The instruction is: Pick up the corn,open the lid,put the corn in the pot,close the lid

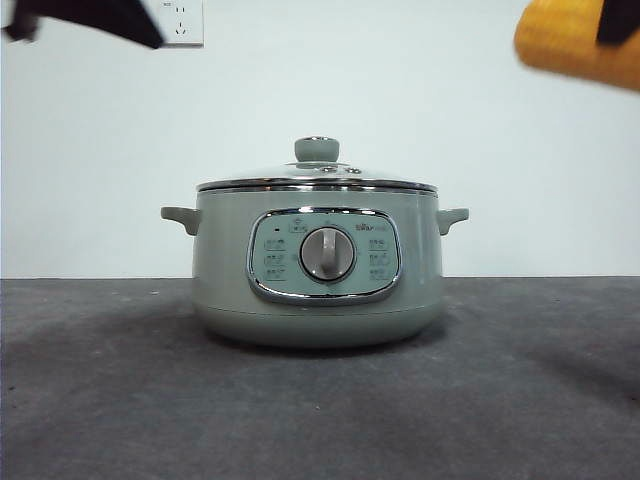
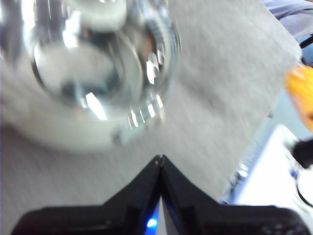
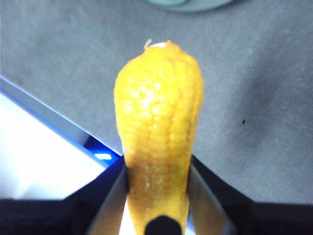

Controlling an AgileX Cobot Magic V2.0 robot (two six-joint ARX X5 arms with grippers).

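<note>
The right tool is gripping the yellow-orange corn cob high at two o'clock above the squat sage-green cooker pot, its long axis running straight out from the jaws, tapered tip leading. The clear glass lid is sitting on the pot. The left tool is hanging pinched shut, empty, above the grey table.

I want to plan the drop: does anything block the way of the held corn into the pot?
Yes. The clear glass lid with steel rim sits closed on the squat sage-green pot. The right gripper holds the yellow-orange corn cob high, beside the pot.
</note>
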